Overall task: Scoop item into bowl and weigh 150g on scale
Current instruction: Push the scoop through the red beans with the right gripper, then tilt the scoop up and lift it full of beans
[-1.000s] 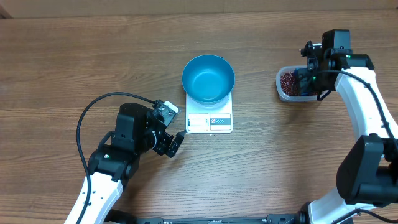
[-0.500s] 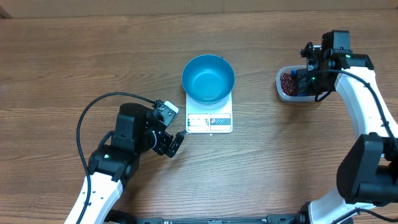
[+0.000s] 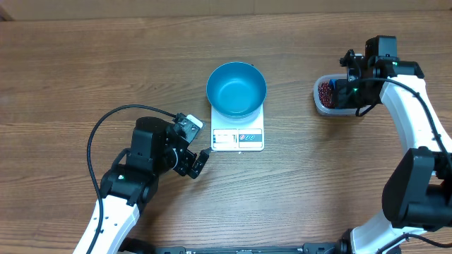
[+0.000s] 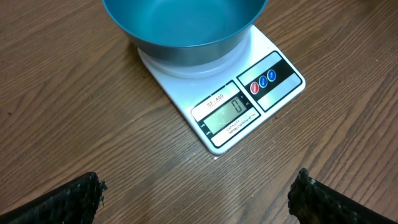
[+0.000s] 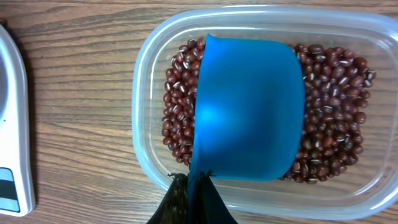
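While bowl sat on scale mid-table overhead, beans lay in tub at right, beside right gripper. Left gripper near scale's corner, bare wood around.
Left wrist: fingers wide apart, empty.
Right wrist: jaws clamped on scoop, scoop over beans inside tub.

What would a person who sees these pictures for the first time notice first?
Probably the bright blue bowl, empty, standing on the white scale at the middle of the table. Next, the blue scoop, gripped by the right gripper, sits in the clear tub of dark red beans at the right side.
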You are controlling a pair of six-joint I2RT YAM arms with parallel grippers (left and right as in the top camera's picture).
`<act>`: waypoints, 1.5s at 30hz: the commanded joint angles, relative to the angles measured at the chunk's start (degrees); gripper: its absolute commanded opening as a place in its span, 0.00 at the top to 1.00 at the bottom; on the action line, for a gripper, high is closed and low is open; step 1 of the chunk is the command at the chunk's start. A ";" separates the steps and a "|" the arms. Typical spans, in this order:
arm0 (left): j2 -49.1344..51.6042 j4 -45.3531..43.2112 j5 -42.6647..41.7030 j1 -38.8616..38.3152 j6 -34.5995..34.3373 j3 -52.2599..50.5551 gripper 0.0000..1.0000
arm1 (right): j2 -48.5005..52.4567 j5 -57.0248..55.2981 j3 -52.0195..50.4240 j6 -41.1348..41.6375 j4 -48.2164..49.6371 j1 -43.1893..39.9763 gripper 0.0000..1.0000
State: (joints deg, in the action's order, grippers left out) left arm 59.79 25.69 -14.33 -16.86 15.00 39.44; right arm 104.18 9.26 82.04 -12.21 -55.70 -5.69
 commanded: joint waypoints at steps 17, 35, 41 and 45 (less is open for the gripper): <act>-0.61 -0.17 -0.09 0.17 0.00 -0.28 0.00 | 2.36 14.10 -1.09 3.45 -0.66 -0.59 0.96; -0.61 -0.17 -0.11 0.17 0.00 -0.28 0.00 | 2.36 32.35 -1.09 4.50 -2.97 -14.80 0.96; -0.61 -0.17 -0.11 0.17 -0.02 -0.28 0.00 | 2.36 36.09 -1.09 4.50 -3.98 -18.69 0.96; -0.61 -0.17 -0.09 0.17 0.00 -0.28 0.01 | 2.36 37.29 -1.09 4.48 -4.79 -20.09 0.96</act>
State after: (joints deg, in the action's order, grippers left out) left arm 59.79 25.69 -14.33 -16.86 15.00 39.44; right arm 106.59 42.63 81.19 -7.68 -60.03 -24.84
